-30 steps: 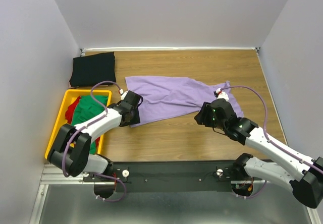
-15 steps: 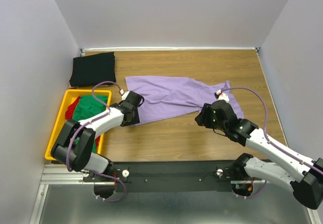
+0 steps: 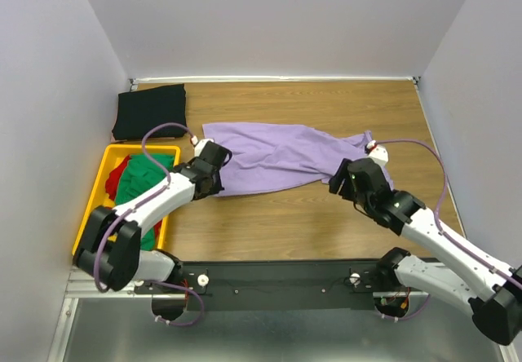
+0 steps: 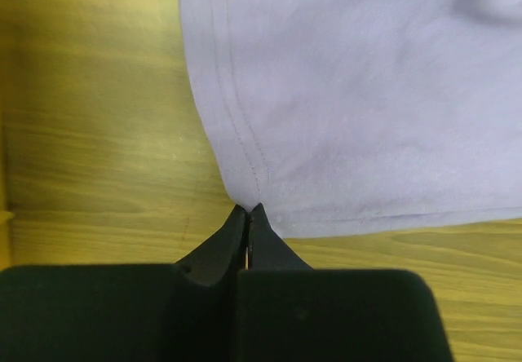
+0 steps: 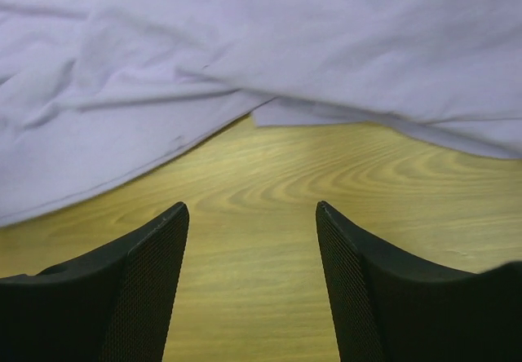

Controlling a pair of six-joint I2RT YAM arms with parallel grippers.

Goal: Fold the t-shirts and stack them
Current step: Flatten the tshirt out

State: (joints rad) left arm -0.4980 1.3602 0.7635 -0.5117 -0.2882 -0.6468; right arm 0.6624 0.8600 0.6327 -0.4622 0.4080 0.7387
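- From the overhead camera, you have the lavender tee (image 3: 285,152) spread across the middle of the table (image 3: 326,223). The black tee (image 3: 149,111) lies folded in the back left corner. The green tee (image 3: 140,181) and red tee (image 3: 121,171) sit in the yellow crate (image 3: 92,197).
- In the same view, your left gripper (image 3: 214,186) is at the lavender tee's near left corner. Your right gripper (image 3: 338,184) is at its near right edge.
- On your left wrist camera, the left gripper (image 4: 249,214) has its fingers pressed together, clamped on the hem corner of the lavender tee (image 4: 367,93).
- On your right wrist camera, the right gripper (image 5: 251,211) has its fingers (image 5: 151,276) apart over bare wood. The lavender tee (image 5: 245,44) lies just beyond the tips, and nothing is between them.
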